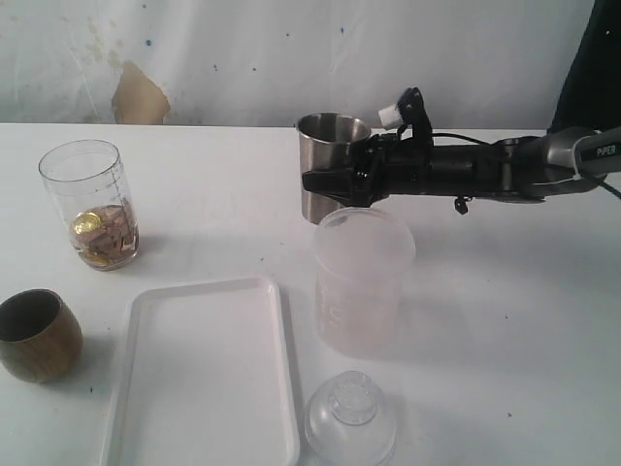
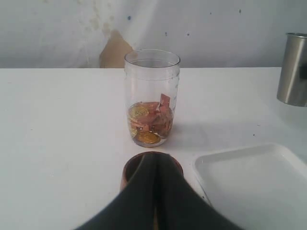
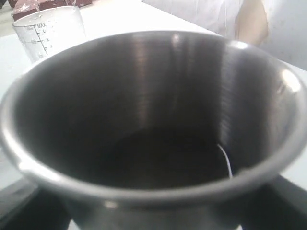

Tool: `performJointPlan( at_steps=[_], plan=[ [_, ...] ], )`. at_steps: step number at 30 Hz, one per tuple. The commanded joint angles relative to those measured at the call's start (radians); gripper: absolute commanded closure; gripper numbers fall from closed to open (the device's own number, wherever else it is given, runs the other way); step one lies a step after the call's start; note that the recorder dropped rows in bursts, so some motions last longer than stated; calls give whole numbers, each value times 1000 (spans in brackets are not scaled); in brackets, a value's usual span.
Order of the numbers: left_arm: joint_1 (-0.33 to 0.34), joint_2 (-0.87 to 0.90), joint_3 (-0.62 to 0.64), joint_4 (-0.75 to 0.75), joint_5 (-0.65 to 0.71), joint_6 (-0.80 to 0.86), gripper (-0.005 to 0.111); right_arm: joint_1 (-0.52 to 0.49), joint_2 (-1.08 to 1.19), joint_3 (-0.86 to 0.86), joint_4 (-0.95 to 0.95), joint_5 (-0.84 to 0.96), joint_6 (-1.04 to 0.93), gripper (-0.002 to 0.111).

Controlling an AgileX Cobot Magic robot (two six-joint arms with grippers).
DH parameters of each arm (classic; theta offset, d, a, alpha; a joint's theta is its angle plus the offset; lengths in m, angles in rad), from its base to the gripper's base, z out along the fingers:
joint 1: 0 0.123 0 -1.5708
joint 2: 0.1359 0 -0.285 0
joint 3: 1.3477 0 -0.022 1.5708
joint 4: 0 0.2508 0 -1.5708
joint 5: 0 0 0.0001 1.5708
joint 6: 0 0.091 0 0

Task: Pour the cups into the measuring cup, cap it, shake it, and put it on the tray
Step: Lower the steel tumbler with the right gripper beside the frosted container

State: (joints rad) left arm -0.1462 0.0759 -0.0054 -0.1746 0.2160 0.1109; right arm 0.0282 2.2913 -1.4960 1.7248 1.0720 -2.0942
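Found the right gripper with jaws spread wide and seated either side of the steel tumbler, at about mid-height; read as a grip on it, with the base still above the table. Could not make out any contents in the dark bottom of the tumbler. Located the measuring cup at roughly 9 o'clock from the tumbler in the exterior view, well apart, upright, mouth up, with coins and reddish scraps in the bottom. Judged the tumbler to be on its way down to the table, not to a pour: both long axes vertical. Noted the left gripper with fingers pressed together, nothing between them, short of the wooden cup and above it, with the measuring cup straight ahead (nearer arm to it, though the right one has the tumbler). Placed the tray at about 5 o'clock from the measuring cup, bare. Counted: two cups, one measuring cup, one tray, one frosted container just at 6 o'clock of the tumbler, one clear domed lid.
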Motion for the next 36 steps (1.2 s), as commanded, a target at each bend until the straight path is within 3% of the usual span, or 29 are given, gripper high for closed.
performJointPlan(
  at_steps=[1,7,11,36],
  plan=[
    [-5,-5,5,4,-11,1,107,-11,-7,-45,20,56,42,108],
    [-5,-5,5,4,-11,1,107,-8,-7,-99,20,4,64,108],
    [-5,-5,5,4,-11,1,107,7,8,-109,20,-158,33,108],
    [-5,-5,5,4,-11,1,107,41,152,-202,20,-130,35,107]
  ],
)
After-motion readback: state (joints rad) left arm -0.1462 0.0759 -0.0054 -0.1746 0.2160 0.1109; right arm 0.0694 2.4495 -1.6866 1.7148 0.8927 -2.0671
